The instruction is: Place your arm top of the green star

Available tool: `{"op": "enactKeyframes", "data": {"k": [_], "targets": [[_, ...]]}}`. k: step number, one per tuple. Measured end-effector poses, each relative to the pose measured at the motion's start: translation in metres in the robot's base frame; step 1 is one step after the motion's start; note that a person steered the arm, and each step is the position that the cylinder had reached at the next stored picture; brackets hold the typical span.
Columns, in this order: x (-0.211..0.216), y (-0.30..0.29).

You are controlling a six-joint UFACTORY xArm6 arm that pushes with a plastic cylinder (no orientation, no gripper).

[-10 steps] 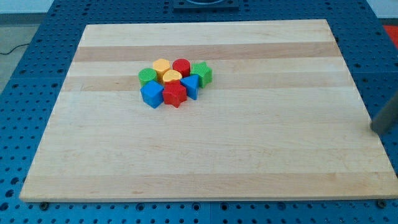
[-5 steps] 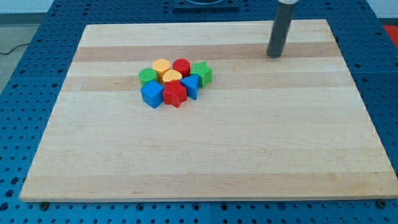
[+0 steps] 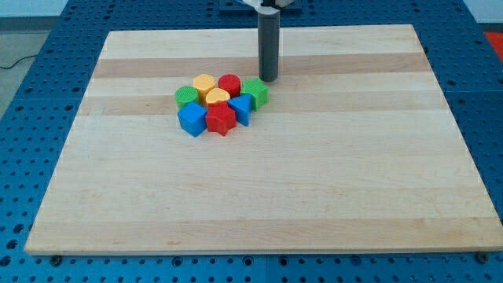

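Green star (image 3: 255, 92), judged light, rigid, easily slid, is lodged at cluster's right edge on worktop (image 3: 314, 181); my tip (image 3: 269, 79) is set just behind and right of it; no claw is fitted

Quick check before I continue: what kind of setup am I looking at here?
Most likely a robotics lab bench: a wooden board lies on a blue perforated table, a cluster of small coloured blocks sits on it, and my tip is just behind and right of the green star.
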State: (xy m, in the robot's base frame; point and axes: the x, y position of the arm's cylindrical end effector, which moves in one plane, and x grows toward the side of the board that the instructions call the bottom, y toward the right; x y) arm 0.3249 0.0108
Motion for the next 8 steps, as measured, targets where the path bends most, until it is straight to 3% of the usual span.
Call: {"op": "enactKeyframes", "data": {"k": [8], "targets": [[0.013, -0.024]]}}
